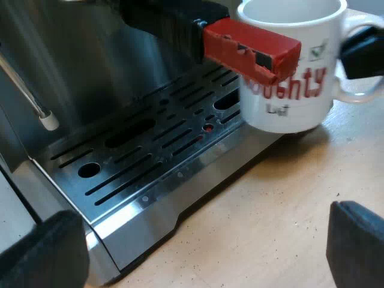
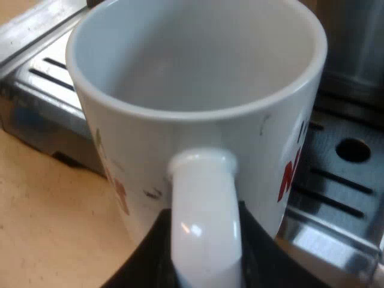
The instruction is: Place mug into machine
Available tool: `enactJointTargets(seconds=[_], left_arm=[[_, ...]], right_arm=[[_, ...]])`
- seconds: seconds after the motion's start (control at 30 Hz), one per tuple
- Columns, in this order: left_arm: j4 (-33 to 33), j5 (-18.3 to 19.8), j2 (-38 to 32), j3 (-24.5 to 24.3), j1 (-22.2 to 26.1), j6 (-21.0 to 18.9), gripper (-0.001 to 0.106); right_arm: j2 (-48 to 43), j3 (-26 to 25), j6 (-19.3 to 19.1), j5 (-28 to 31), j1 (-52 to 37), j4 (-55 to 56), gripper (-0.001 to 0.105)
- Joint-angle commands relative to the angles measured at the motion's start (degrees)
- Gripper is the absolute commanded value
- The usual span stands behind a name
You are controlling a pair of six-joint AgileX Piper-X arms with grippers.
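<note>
White ceramic was clamped in the right gripper [image 2: 204, 255]: the mug [image 2: 198, 78] was held by its handle, which was pinched between the two black fingers [image 2: 141, 267] with no gap seen on either side. The mug was kept upright, mouth up and empty, its long axis vertical. It was placed at the outer edge of the slotted steel drip tray [image 1: 150, 156] of the machine [image 1: 90, 54], beside the tray's corner and not squarely over the grate. Whether its base rested on the wooden table [image 1: 282, 198] or was carried just above it could not be told.

From the right gripper the tray lay straight beyond the mug, and the mug's handle was turned back toward that gripper, away from the machine. The red end of the holder's handle [image 1: 252, 48] jutted out above the tray, close to the mug's rim. It was judged the main obstacle, so the mug would have to be slid in beneath it.

The left gripper [image 1: 201, 240] was spread wide and held nothing, poised over the tray's front edge and well apart from the mug. The right arm was therefore judged the one to finish the placing.
</note>
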Motion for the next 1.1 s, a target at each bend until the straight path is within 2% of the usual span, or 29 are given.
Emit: enactJointTargets(seconds=[0.03, 0.37, 0.6, 0.67, 0.73, 0.77, 0.83, 0.87, 0.97, 1.1], left_arm=[[-1.1, -0.62, 0.22, -0.13, -0.28, 0.24, 0.081], [-1.52, -0.62, 0.22, -0.13, -0.28, -0.64, 0.081], [-1.5, -0.62, 0.22, -0.13, -0.28, -0.9, 0.081], [-1.5, -0.62, 0.22, -0.13, -0.28, -0.9, 0.081], [-1.5, -0.62, 0.22, -0.13, -0.28, -0.9, 0.081], [-1.5, -0.62, 0.22, -0.13, -0.28, -0.9, 0.081], [-1.5, -0.62, 0.22, -0.13, -0.28, -0.9, 0.081], [-1.5, -0.62, 0.22, -0.13, -0.28, -0.9, 0.081], [-1.5, -0.62, 0.22, -0.13, -0.28, -0.9, 0.081], [-1.5, -0.62, 0.22, -0.13, -0.28, -0.9, 0.081]], right_arm=[[2.59, -3.09, 0.22, 0.42, 0.08, -4.02, 0.0], [16.63, -11.09, 0.22, 0.42, 0.08, -11.28, 0.0], [21.39, -14.87, 0.22, 0.42, 0.08, -11.76, 0.0], [21.78, -15.37, 0.22, 0.42, 0.08, -11.76, 0.008], [21.78, -15.49, 0.22, 0.42, 0.08, -11.76, 0.021], [21.78, -15.48, 0.39, 0.42, 0.08, -11.76, 0.032], [21.78, -15.48, 0.51, 0.42, 0.08, -11.76, 0.04], [21.78, -15.48, 0.63, 0.42, 0.08, -11.76, 0.047], [21.51, -15.38, 0.64, 0.96, 0.79, -11.76, 0.048], [20.38, -13.94, 0.64, 2.34, 1.94, -11.76, 0.043]])
